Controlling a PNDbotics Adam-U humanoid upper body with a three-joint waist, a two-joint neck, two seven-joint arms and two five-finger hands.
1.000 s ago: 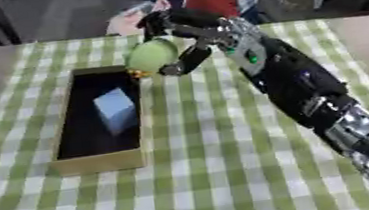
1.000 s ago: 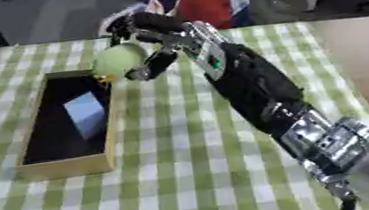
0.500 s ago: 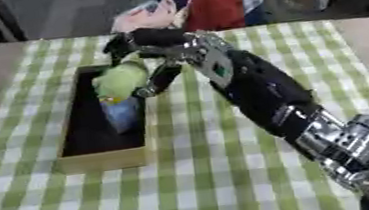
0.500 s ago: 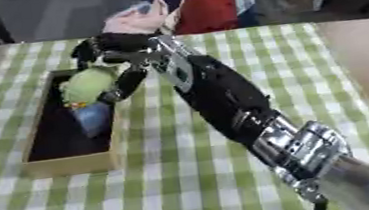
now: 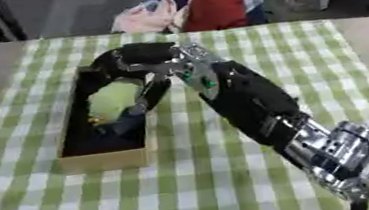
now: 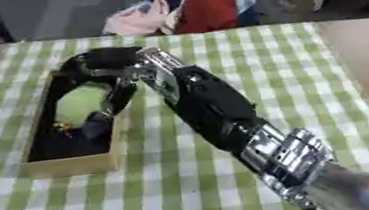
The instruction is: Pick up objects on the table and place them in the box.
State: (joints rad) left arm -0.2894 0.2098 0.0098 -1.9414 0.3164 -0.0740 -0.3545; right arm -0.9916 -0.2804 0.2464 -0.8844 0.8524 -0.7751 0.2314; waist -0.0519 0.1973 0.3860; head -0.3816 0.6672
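A wooden box (image 5: 105, 160) with a dark inside stands on the left of the green checked cloth. My right arm reaches across from the lower right, and my right hand (image 5: 140, 58) is over the box. Its fingers and thumb curl round a pale green round fruit (image 5: 112, 99), which sits low inside the box opening. Below the fruit a bluish object (image 6: 97, 123) lies in the box, partly hidden by my thumb. A small yellow and red spot shows by the fruit's lower left edge. My left hand shows in neither view.
Red and pink bundles (image 5: 211, 9) lie beyond the table's far edge. Bare brown tabletop (image 6: 367, 54) runs along the right of the cloth. The checked cloth (image 5: 189, 187) stretches in front of the box.
My right hand has carried the green fruit left and down, from above the box's right wall into the box opening. The whole picture has hardly shifted.
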